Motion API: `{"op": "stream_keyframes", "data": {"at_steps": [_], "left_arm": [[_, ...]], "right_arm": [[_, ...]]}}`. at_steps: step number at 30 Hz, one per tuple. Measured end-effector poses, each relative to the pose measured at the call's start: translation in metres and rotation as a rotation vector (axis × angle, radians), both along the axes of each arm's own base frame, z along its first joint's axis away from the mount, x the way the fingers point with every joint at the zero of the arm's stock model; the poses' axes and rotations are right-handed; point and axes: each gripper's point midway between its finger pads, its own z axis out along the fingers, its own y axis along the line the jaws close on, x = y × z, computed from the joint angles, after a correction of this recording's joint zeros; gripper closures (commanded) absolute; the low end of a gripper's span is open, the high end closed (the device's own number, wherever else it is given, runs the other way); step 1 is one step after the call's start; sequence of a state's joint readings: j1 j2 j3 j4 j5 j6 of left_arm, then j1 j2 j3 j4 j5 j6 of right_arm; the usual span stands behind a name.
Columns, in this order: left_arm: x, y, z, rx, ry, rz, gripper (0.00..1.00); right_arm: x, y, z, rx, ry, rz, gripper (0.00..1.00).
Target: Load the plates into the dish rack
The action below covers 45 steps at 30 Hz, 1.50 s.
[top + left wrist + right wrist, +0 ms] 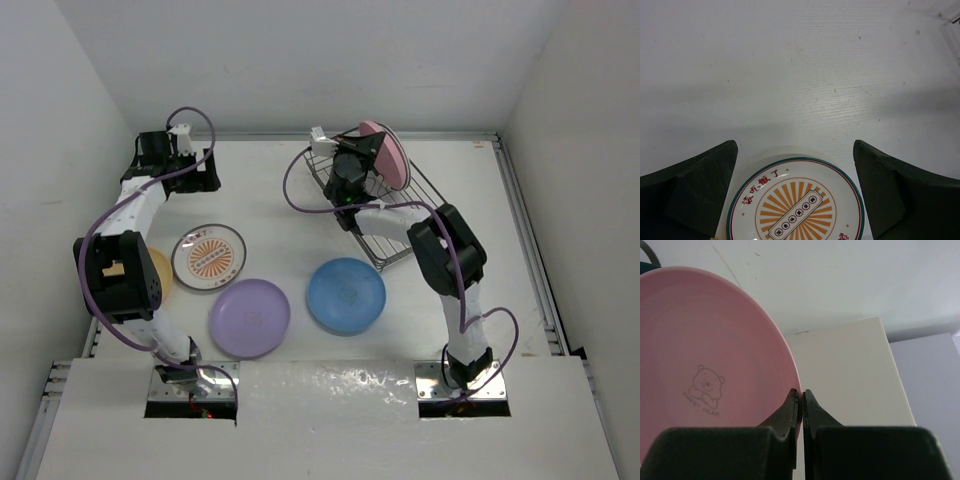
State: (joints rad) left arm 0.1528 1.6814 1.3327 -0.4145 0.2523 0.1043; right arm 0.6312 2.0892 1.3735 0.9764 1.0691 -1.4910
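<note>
My right gripper (366, 160) is shut on the rim of the pink plate (388, 155) and holds it on edge above the far end of the silver wire dish rack (392, 240). In the right wrist view the fingertips (801, 392) pinch the pink plate (705, 340), which bears a small bear print. My left gripper (205, 172) is open and empty at the far left, beyond the orange sunburst plate (209, 256). In the left wrist view that plate (795, 205) lies flat below the open fingers (795, 145). The purple plate (250, 317) and the blue plate (346, 295) lie flat on the table.
A yellow-orange plate (160, 278) lies at the left, partly hidden by my left arm. White walls close the table at the back and both sides. Another plate is partly hidden behind the pink plate.
</note>
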Motion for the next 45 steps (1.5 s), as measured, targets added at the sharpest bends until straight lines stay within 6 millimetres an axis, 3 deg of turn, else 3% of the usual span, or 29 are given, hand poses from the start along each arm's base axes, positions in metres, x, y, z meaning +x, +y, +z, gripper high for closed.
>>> {"op": "stream_keyframes", "data": {"at_steps": [21,25,35,45], "left_arm": [[-0.006,-0.005,-0.01,-0.02,0.024,-0.016,0.03],[-0.006,-0.005,-0.01,-0.02,0.024,-0.016,0.03],[-0.007,-0.007,-0.011,-0.028,0.025,-0.024,0.03],[-0.009,-0.007,-0.014,-0.029,0.034,-0.024,0.03]], "right_arm": [[0.003,-0.002,-0.013,0.074,-0.033,-0.065,1.0],[-0.002,-0.008,-0.01,0.069,-0.065,-0.113,1.0],[0.008,-0.002,0.004,0.084,-0.12,-0.179,1.0],[0.005,-0.004,-0.048,0.028,0.0,-0.166,1.0]]}}
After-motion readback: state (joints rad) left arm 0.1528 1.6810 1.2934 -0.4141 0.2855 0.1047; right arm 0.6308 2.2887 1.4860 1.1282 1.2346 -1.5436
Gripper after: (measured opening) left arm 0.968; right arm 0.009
